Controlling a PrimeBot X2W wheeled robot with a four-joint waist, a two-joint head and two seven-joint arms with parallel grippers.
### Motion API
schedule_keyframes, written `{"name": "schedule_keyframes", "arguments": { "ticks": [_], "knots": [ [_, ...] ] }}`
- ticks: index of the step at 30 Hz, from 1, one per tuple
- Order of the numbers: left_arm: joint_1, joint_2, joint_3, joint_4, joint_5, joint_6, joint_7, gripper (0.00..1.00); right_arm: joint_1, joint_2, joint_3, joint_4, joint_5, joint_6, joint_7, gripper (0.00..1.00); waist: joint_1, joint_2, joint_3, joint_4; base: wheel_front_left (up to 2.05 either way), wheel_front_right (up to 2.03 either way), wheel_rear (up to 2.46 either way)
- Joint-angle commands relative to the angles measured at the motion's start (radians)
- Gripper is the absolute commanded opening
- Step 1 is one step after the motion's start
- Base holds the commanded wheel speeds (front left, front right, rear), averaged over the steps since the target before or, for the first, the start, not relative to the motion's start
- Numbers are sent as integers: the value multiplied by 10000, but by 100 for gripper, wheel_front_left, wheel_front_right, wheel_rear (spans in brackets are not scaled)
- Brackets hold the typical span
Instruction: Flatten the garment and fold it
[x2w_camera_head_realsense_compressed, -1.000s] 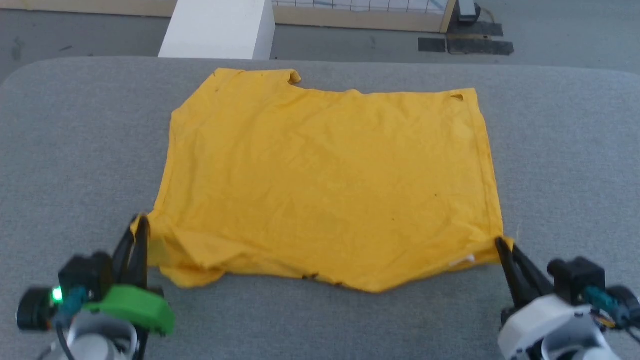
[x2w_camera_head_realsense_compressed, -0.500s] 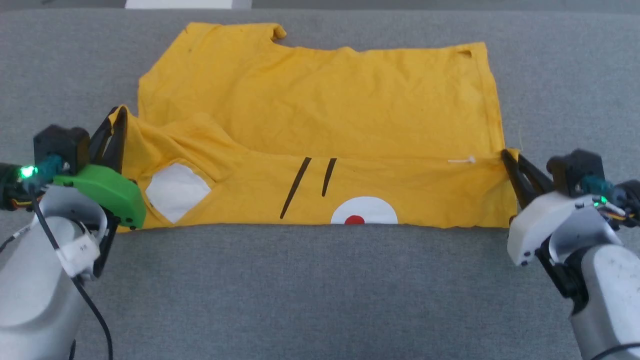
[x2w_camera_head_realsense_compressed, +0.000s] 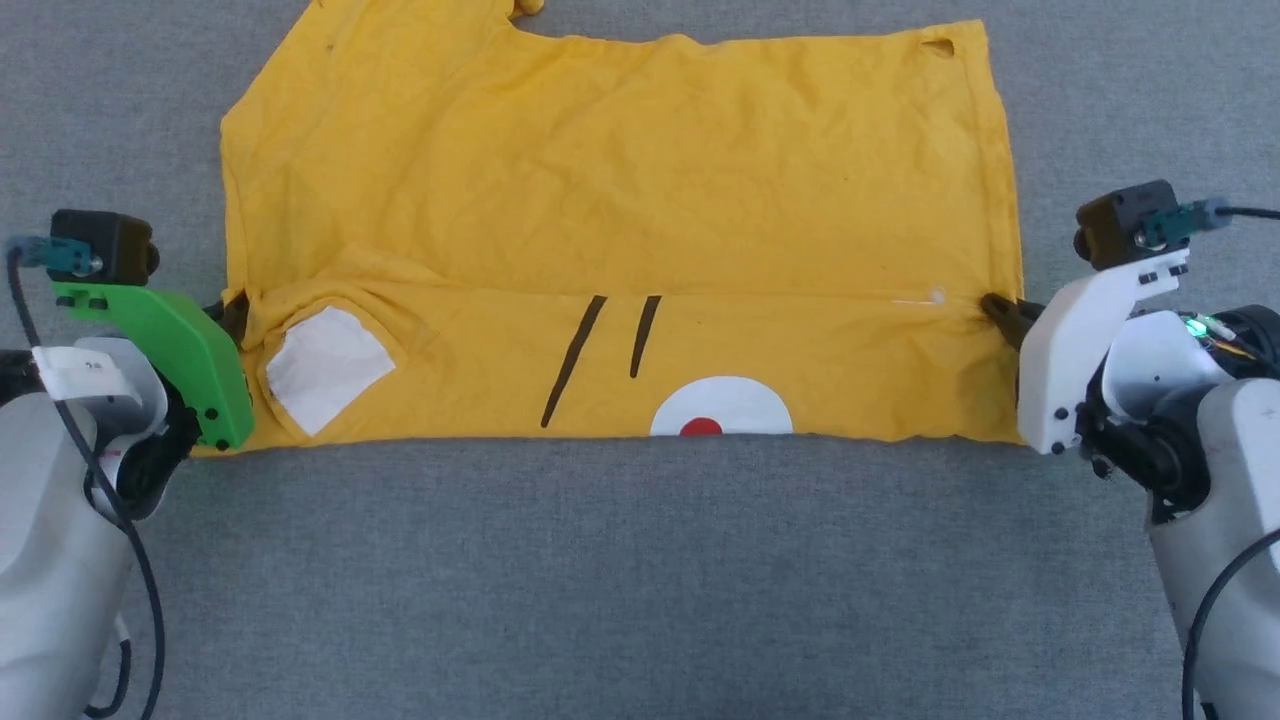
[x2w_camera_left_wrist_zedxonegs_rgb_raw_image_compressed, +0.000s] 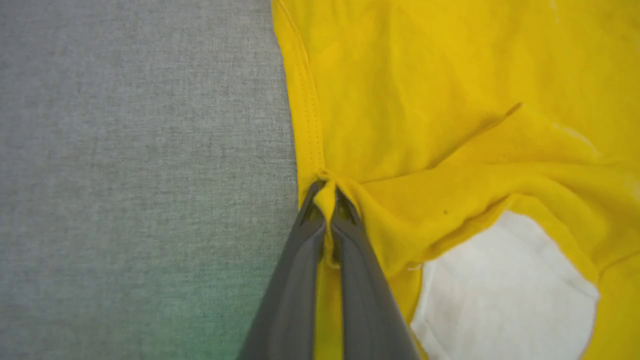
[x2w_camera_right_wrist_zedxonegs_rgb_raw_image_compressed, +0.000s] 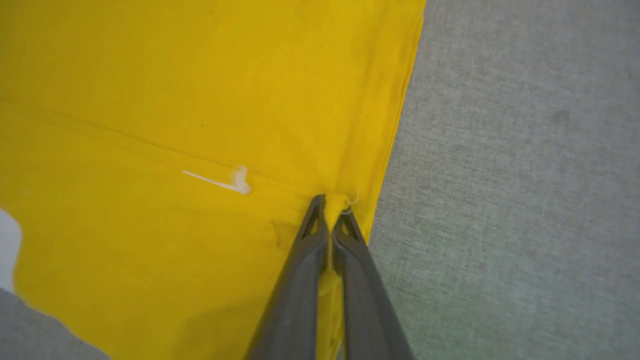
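The garment (x2w_camera_head_realsense_compressed: 620, 170), a yellow-orange T-shirt, lies on the grey table (x2w_camera_head_realsense_compressed: 640, 580) with its near part turned over onto the rest. The turned strip shows a white sleeve patch (x2w_camera_head_realsense_compressed: 325, 368), two black whisker lines (x2w_camera_head_realsense_compressed: 600, 350) and a white muzzle patch (x2w_camera_head_realsense_compressed: 722, 417) with a red dot. My left gripper (x2w_camera_head_realsense_compressed: 235, 315) is shut on the garment (x2w_camera_left_wrist_zedxonegs_rgb_raw_image_compressed: 400, 100) at the strip's left end, cloth pinched between its fingers (x2w_camera_left_wrist_zedxonegs_rgb_raw_image_compressed: 295, 280). At the strip's right end my right gripper (x2w_camera_head_realsense_compressed: 995, 310) is shut on the garment (x2w_camera_right_wrist_zedxonegs_rgb_raw_image_compressed: 200, 100), its fingers (x2w_camera_right_wrist_zedxonegs_rgb_raw_image_compressed: 300, 285) clamping the edge.
Grey table cloth runs bare along the near side and on both flanks of the shirt (x2w_camera_head_realsense_compressed: 100, 120). A small white tag (x2w_camera_right_wrist_zedxonegs_rgb_raw_image_compressed: 225, 181) sits on the fold line near my right gripper. A small hole (x2w_camera_head_realsense_compressed: 938, 46) marks the shirt's far right corner.
Both grippers have carried the garment's near edge away from me, laying a strip with the printed face over the back. The head camera has tilted down, so the floor left the picture.
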Motion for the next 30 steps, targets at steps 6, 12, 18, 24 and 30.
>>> {"name": "schedule_keyframes", "arguments": {
  "ticks": [6, 12, 18, 24, 30],
  "knots": [
    [655, -365, 326, -296, 735, 1118, -2349, 100, 778, 463, -515, -475, -25, -15, -159, 100, 0, -1, -693, 226, 0, 0, 0],
    [1782, -1218, 866, -822, 1286, 2448, -5467, 100, 2101, 1067, -1030, -907, -98, -15, -2542, 100, 0, -1, -1601, 441, 0, 0, 0],
    [3012, -2021, 1111, -1223, 1489, 3430, -6024, 100, 3366, 1582, -1117, -1438, -210, -15, -5414, 100, 0, -1, -2132, 478, 0, 0, 0],
    [3591, -2109, 1107, -1204, 1250, 3847, -5400, 100, 4185, 1774, -1136, -1844, -1192, -15, -7657, 100, 0, -1, -2312, 226, 0, 0, 0],
    [3869, -1767, 1464, -1257, 612, 4319, -3901, 100, 4575, 2059, -1354, -2119, -2003, -15, -8718, 100, 0, -1, -2223, -244, 0, 0, 0]
  ]
}}
